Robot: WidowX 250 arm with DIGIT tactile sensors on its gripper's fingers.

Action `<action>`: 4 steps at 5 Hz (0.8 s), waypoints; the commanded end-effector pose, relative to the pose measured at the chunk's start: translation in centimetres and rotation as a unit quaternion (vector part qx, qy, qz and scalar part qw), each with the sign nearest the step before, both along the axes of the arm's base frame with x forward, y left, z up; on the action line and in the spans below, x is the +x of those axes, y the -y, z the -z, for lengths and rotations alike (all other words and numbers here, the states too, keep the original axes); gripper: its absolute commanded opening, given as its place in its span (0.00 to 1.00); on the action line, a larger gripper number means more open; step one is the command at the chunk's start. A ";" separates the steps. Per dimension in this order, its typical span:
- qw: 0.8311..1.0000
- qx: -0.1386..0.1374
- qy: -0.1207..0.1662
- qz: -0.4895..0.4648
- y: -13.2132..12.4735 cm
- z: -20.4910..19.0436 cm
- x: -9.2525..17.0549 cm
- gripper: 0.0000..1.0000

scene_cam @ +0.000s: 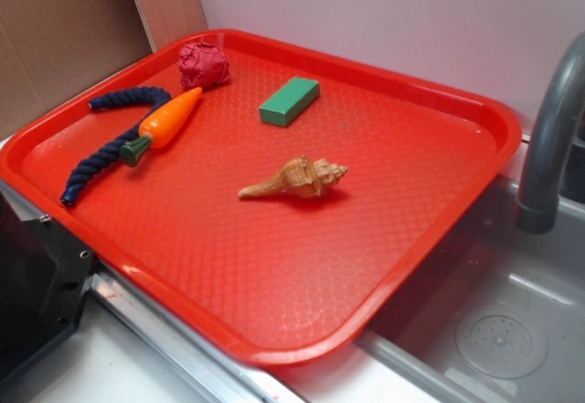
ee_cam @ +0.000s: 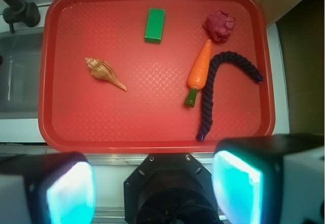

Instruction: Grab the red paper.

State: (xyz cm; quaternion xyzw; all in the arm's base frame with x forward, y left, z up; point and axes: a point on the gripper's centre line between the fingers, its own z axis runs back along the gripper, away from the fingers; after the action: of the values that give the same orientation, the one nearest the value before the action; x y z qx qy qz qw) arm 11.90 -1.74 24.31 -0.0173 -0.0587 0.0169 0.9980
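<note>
While a bright red plastic tray [scene_cam: 430,238] with a diamond-textured floor takes up most of the exterior view, it sits partly over a grey sink basin [scene_cam: 512,330], whose drain shows at 5 o'clock and whose dark grey faucet [scene_cam: 548,147] curves up at 3 o'clock. A pale wall runs behind the tray, and brown cardboard stands at 10 o'clock.

On the tray, the red paper [scene_cam: 203,64], a crumpled dark crimson ball, lies near the far rim at about 11 o'clock. Just beside it is the tip of an orange toy carrot [scene_cam: 167,120], which lies across a dark blue rope [scene_cam: 105,152]. A green block [scene_cam: 289,101] lies toward 12 o'clock and a tan seashell [scene_cam: 297,178] near the middle.

From the wrist camera, the gripper [ee_cam: 155,183] hangs off the tray's near edge at 6 o'clock, its two glowing teal pads [ee_cam: 236,183] spread wide apart with nothing between them. The red paper [ee_cam: 219,26] lies well apart from it, up at roughly 1 o'clock, beyond the carrot [ee_cam: 199,69] and rope [ee_cam: 223,79].
</note>
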 end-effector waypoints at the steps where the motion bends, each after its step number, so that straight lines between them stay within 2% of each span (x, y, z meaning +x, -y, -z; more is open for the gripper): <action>1: 1.000 0.000 0.000 0.000 0.0 0.0 0.0 1.00; 2: 1.000 0.006 0.003 0.002 -1.2 1.1 2.1 1.00; 3: 0.999 0.021 0.019 -0.039 -2.5 2.5 3.9 1.00; 4: 0.994 0.015 0.053 -0.091 -4.2 4.4 5.8 1.00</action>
State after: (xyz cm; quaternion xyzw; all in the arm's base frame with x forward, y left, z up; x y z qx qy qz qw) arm 17.50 2.29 19.10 0.0026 -0.0987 0.1096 0.9891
